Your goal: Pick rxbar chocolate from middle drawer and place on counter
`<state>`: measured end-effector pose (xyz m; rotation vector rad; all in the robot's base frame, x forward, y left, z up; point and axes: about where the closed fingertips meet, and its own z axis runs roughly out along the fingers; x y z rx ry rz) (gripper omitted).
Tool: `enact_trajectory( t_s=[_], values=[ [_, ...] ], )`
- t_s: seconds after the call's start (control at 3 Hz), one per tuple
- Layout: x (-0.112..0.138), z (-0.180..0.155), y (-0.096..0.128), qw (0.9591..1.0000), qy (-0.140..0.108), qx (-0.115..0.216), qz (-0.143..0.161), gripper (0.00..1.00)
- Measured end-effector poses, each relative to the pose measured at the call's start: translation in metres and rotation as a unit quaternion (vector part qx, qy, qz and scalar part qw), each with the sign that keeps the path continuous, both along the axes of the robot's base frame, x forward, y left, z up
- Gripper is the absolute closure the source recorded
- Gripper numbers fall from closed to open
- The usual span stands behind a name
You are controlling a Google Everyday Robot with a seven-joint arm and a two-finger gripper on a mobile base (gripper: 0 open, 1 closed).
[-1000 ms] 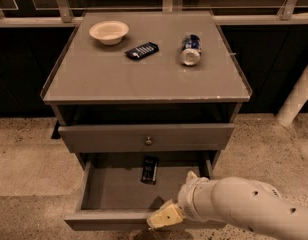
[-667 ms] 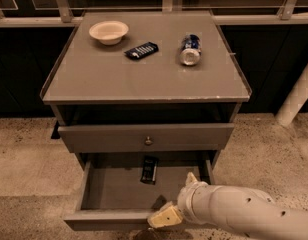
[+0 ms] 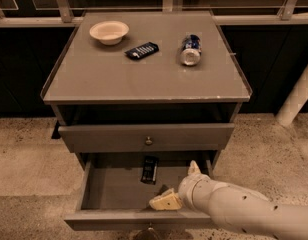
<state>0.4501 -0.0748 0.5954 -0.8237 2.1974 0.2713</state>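
The cabinet's grey top surface (image 3: 144, 79) carries only a bowl (image 3: 109, 32), a blue-wrapped bar (image 3: 142, 50) and a can (image 3: 190, 49) lying on its side, so nothing has been delivered there yet. Below it, the lower drawer (image 3: 114, 189) stands pulled open. The robot's white arm (image 3: 244, 211) reaches in from the right, over the drawer's front edge. Over the past second the gripper (image 3: 165, 202) has pushed from the front lip deeper into the drawer. It now hangs near the black chocolate bar (image 3: 150, 170) but does not touch it. The bar has not moved and lies flat on the drawer floor toward the back. The jaws are open. The approach appears nearly complete, with the grasp, the lift and the placement all still ahead.
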Motion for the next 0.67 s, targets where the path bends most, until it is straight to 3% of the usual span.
enact_trajectory(
  t_s=[0.33, 0.67],
  values=[
    [0.0, 0.0, 0.0, 1.0, 0.0, 0.0, 0.0, 0.0],
    [0.017, -0.02, 0.002, 1.0, 0.0, 0.005, 0.006, 0.0]
  ],
)
